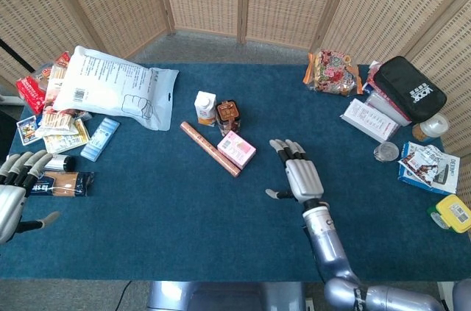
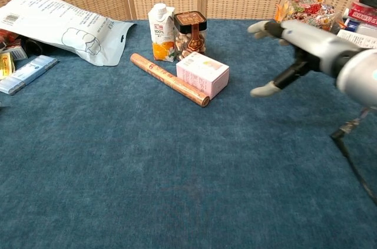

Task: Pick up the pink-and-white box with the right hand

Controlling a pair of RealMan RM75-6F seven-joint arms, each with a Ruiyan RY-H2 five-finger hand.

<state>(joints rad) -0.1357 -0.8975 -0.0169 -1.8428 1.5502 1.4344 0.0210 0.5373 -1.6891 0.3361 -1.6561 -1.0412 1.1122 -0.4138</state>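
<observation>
Blue cloth between right hand (image 1: 301, 178), pink-and-white box (image 1: 237, 149)

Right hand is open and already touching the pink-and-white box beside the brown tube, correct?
Not touching. The right hand is open but apart from the pink-and-white box, with bare cloth between them, as the head view shows. The box does lie beside the brown tube.

light: bright, even | shadows: soft, faint | focus: sharp | blur: perhaps slight on robot hand (image 2: 306, 43)
</observation>
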